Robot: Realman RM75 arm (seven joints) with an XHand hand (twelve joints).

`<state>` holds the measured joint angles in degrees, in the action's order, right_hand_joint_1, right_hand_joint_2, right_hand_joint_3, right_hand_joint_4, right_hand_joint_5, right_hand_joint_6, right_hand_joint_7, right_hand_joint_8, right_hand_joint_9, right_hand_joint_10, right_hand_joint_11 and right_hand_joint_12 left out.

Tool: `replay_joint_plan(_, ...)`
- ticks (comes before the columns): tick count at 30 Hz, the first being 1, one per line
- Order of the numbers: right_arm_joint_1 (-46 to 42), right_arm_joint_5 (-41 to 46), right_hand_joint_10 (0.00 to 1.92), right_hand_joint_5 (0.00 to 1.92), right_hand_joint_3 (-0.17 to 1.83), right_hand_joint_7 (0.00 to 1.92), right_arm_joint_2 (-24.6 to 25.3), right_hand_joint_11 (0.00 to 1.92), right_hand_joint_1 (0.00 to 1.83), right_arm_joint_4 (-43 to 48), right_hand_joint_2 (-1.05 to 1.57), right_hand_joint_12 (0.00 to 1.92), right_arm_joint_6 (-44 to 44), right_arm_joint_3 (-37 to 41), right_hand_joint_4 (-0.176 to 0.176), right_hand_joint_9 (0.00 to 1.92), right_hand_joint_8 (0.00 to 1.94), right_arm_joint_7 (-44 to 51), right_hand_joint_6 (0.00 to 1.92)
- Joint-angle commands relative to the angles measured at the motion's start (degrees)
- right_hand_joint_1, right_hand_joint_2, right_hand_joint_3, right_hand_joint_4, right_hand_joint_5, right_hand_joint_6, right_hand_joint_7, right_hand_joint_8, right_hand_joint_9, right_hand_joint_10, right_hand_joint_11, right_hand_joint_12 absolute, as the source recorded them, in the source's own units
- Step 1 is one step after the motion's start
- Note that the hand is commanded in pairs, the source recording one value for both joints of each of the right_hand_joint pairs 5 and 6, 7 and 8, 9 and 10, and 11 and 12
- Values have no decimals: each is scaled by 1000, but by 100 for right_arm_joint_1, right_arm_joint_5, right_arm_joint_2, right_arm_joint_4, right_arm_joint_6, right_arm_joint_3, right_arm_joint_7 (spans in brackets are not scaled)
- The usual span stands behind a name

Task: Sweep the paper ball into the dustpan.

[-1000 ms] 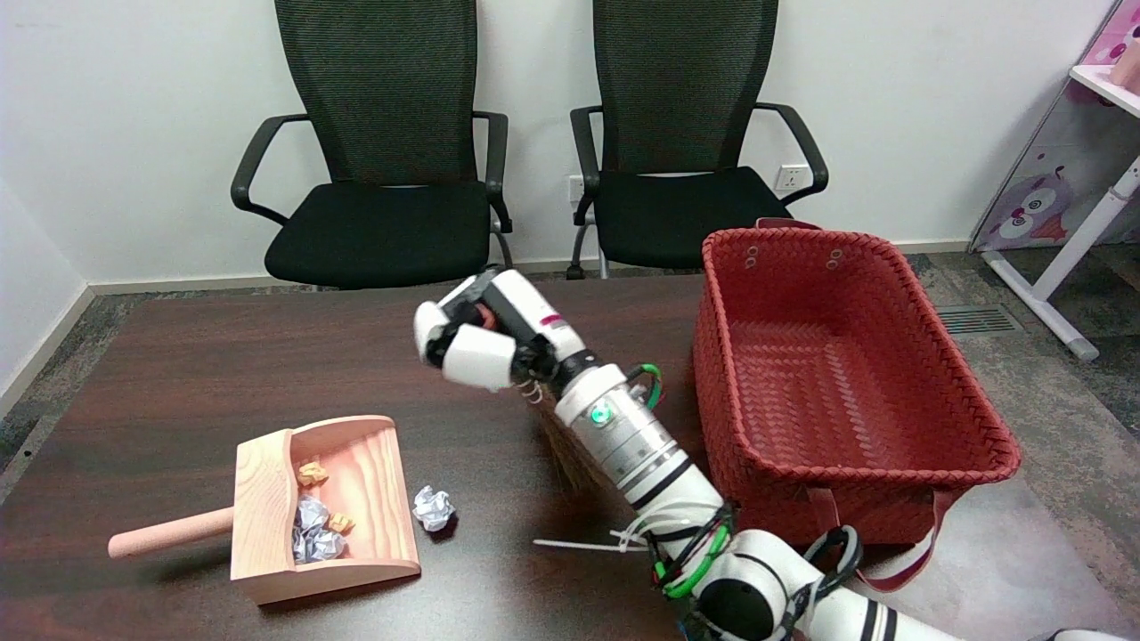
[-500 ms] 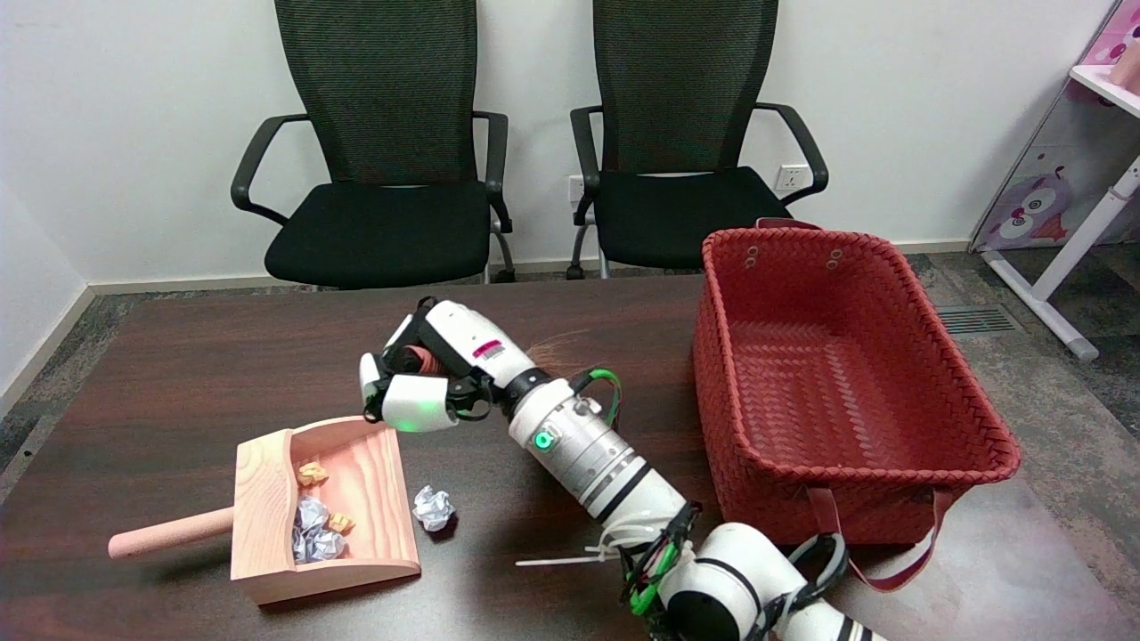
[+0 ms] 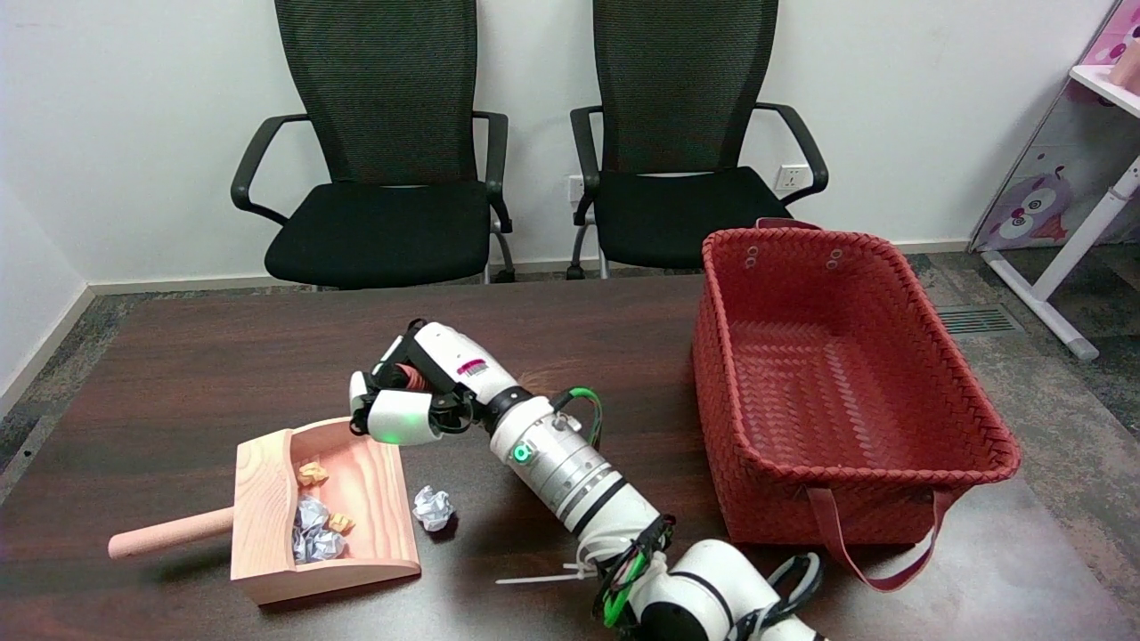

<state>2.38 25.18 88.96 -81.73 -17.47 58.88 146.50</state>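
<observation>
The right hand [image 3: 401,392], fingers curled around a reddish handle largely hidden in its grasp, hovers beside the wooden dustpan [image 3: 356,499]; a paper ball [image 3: 433,508] lies at its mouth.

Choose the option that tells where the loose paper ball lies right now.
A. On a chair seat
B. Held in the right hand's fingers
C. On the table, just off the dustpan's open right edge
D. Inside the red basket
C. The paper ball sits on the dark table right beside the open side of the wooden dustpan, outside it.
</observation>
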Motion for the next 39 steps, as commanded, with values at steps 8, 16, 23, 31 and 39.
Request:
replay_joint_plan(8,505,778,1920,1920,1833,1920,838,1920,655,1417,1571,1920,-1580,-428,54,1920,1920,-199,1920)
replay_joint_plan(16,825,778,1920,1920,1833,1920,868,1920,593,2173,1571,1920,-2837,-1105,50,1920,1920,-978,1920)
replay_joint_plan(23,737,971,1920,1920,1833,1920,1002,1920,532,2687,1525,1920,-3259,-1202,41,1920,1920,-2422,1920)
replay_joint_plan(31,1028,1001,1920,1920,1812,1920,1412,1920,471,4115,1491,1920,-5004,-1344,23,1920,1920,-3194,1920)
replay_joint_plan(39,1198,1397,1920,1920,1667,1920,1786,1920,433,4469,1454,1920,-4954,-1397,16,1920,1920,-5130,1920)
